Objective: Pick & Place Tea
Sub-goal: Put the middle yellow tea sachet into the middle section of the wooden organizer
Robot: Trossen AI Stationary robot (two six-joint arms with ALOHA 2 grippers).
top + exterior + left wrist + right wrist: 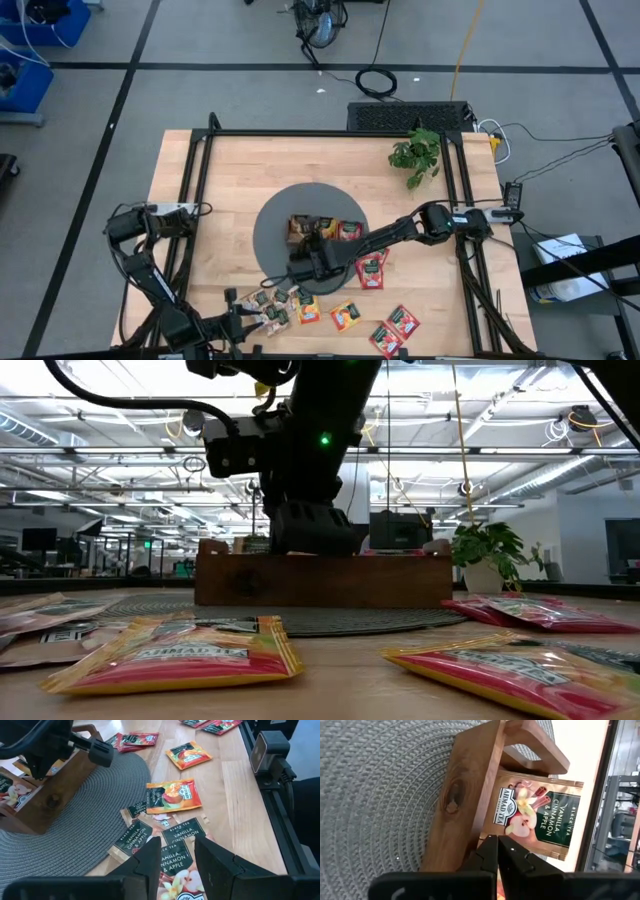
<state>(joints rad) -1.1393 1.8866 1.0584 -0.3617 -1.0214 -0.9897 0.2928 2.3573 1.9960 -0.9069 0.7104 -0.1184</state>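
The tea is flat sachets, red, orange and beige, scattered on the wooden table. A wooden tray (325,228) stands on a round grey mat (270,235). In its end compartment a beige sachet (535,817) lies flat. My right gripper (497,851) is shut, slanting down over that compartment, close to the tray's side wall (462,805). At the table's near left, my left gripper (177,862) is open. Its fingers hover above a beige sachet (175,870) lying among others on the table. My right gripper has its shut fingertips (490,845) by the beige sachet's near corner (520,847) and the tray wall. The fingers hide the spot, so I cannot tell whether they touch either.
Red sachets (370,270) (395,328) and orange ones (345,315) (172,795) lie on the near half of the table. A small potted plant (415,155) stands at the far right. Black frame rails (455,190) run along the table's sides.
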